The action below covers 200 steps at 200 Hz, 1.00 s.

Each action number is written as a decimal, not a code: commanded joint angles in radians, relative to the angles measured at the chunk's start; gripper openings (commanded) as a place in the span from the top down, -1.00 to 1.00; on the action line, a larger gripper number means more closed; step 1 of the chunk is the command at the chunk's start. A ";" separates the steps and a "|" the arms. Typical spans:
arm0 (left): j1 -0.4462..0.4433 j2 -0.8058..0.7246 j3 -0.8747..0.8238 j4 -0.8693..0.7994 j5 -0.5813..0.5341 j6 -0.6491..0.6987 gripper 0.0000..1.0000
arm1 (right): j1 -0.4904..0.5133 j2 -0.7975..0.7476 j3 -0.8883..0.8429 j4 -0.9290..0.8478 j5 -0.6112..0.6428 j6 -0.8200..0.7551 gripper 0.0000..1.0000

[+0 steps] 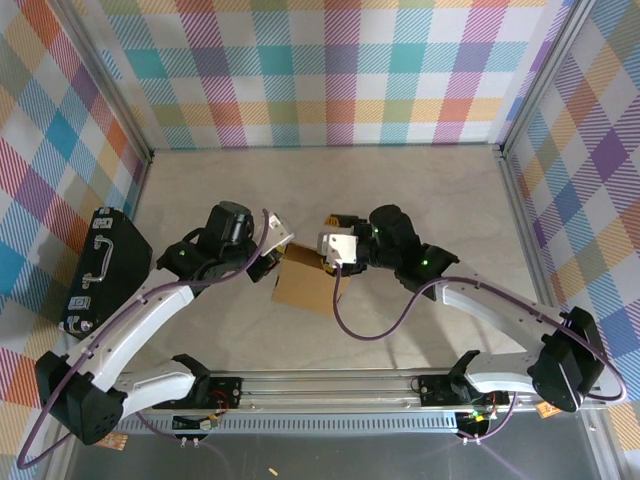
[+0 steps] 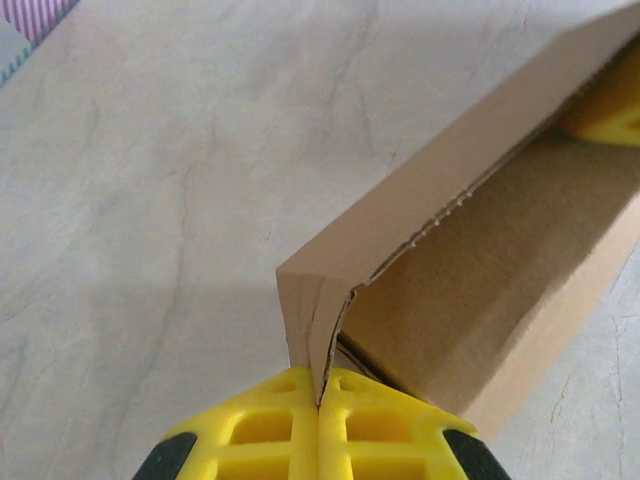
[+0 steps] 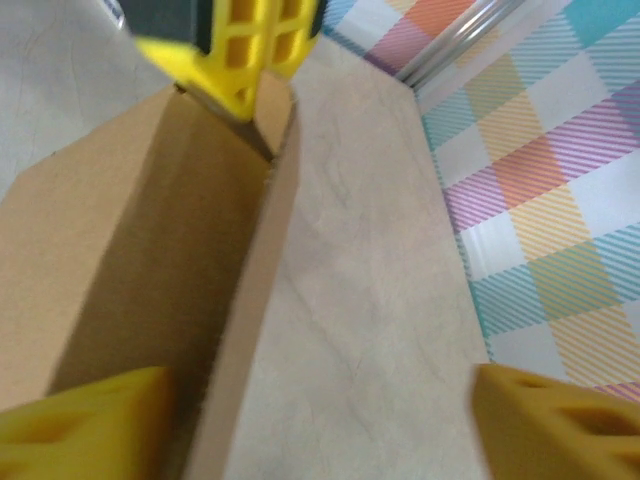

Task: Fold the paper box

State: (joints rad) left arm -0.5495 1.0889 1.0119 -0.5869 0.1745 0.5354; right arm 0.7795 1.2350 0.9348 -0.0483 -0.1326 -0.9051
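Left gripper (image 2: 320, 385): yellow fingers pressed together, pinching a corner flap of the plain brown corrugated cardboard paper box (image 2: 480, 300). Right gripper (image 3: 320, 430): fingers spread, straddling a raised side wall. The box sits mid-way across the pale marbled table (image 1: 400, 190), between both arms. Recommendation: anchor the pinched corner firmly and close the right squarely on the wall before creasing.

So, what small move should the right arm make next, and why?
Probably close the right fingers on the paper box wall standing between them: they are open astride it, while the left fingers pinch its far corner.
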 commanded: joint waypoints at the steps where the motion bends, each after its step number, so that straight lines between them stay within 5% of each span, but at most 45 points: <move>1: -0.001 -0.074 -0.055 0.089 0.029 -0.022 1.00 | -0.001 -0.084 -0.007 0.037 -0.034 0.152 -0.95; 25: -0.001 -0.118 -0.110 0.142 0.027 -0.003 1.00 | -0.031 -0.208 -0.067 0.013 -0.145 0.345 -0.98; 99: -0.004 -0.192 -0.153 0.196 0.016 -0.043 1.00 | -0.047 -0.445 -0.462 0.230 -0.172 0.794 -0.98; 174: -0.004 -0.248 -0.185 0.243 0.065 -0.123 1.00 | -0.046 -0.196 -0.523 0.622 -0.291 0.837 -1.00; 200: -0.004 -0.252 -0.186 0.224 0.065 -0.125 1.00 | -0.046 -0.138 -0.503 0.670 -0.320 0.739 -0.75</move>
State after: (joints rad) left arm -0.5495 0.8570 0.8360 -0.3893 0.2089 0.4370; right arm 0.7334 1.0649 0.4046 0.4740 -0.3809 -0.1028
